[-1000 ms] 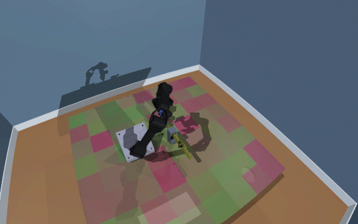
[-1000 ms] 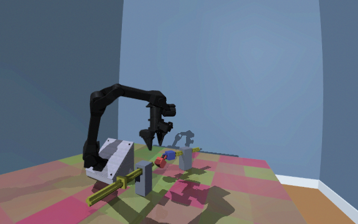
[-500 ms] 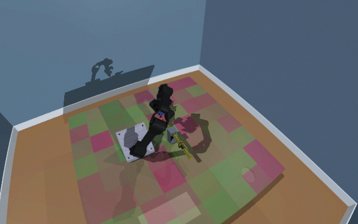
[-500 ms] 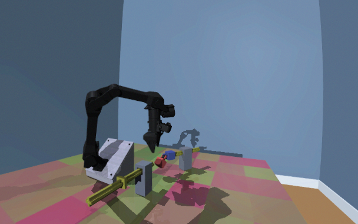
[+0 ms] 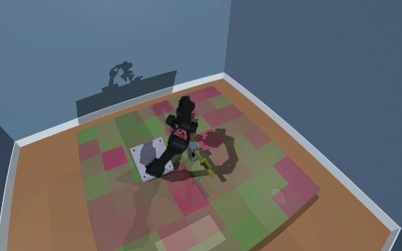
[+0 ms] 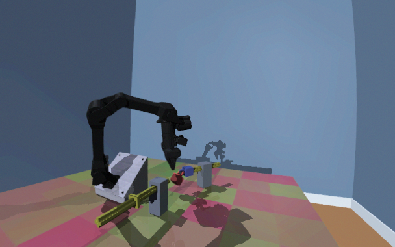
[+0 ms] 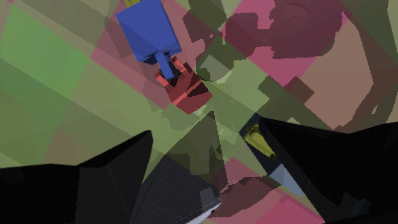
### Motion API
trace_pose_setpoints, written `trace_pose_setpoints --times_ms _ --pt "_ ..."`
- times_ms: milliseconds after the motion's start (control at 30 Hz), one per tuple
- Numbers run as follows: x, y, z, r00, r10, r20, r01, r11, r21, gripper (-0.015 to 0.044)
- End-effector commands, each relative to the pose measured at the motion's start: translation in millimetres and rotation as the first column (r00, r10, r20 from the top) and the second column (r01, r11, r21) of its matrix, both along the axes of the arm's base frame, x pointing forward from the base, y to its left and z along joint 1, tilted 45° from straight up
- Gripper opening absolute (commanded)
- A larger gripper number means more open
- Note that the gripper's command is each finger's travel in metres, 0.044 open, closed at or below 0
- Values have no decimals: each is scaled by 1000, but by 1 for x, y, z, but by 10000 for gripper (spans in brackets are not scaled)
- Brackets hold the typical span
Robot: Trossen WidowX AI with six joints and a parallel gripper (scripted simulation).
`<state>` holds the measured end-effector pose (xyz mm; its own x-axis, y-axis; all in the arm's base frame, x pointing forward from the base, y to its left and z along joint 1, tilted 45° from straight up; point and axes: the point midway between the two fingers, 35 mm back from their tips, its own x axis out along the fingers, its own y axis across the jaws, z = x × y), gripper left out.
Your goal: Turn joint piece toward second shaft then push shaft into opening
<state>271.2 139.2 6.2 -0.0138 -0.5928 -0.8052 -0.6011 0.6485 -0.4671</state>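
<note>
A black robot arm is arching over a patchwork surface (image 5: 249,228) (image 6: 287,208) of green and pink squares, its pincer (image 6: 173,167) (image 7: 206,129) pointing down, spread wide, with nothing between its tips. In the wrist view, the red joint piece (image 5: 181,133) (image 6: 177,179) (image 7: 189,95) is lying ahead of the gap between the tips. It is hanging by its hinges from a blue part (image 6: 188,171) (image 7: 150,30) on the end of the fixed shaft (image 6: 217,165), which is passing through the farther grey block (image 6: 204,177).

The second shaft (image 5: 209,168) (image 6: 116,212) (image 7: 260,141), yellow and with a collar, is resting in the nearer grey block (image 5: 193,152) (image 6: 162,198). Most of its length is standing out on the side away from the joint, and its inner end is stopping short of the red piece.

The task appears to be at its beginning. The joint piece is seemingly tipping downward, out of line with the second shaft. Gripping it, turning it, letting go, pushing the shaft home and backing away all seem to be remaining.
</note>
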Motion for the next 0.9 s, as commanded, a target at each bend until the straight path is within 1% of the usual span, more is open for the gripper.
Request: trace_pose_setpoints --times_ms 0,300,633,867 --pt "-1 -2 0 996 75 -47 -74 997 24 440" --pt "-1 -6 -1 949 276 -152 -265 960 85 440" --pt "-2 -10 -3 840 488 -239 -461 873 163 440" --pt "-1 -14 -8 830 501 -243 -473 865 169 440"
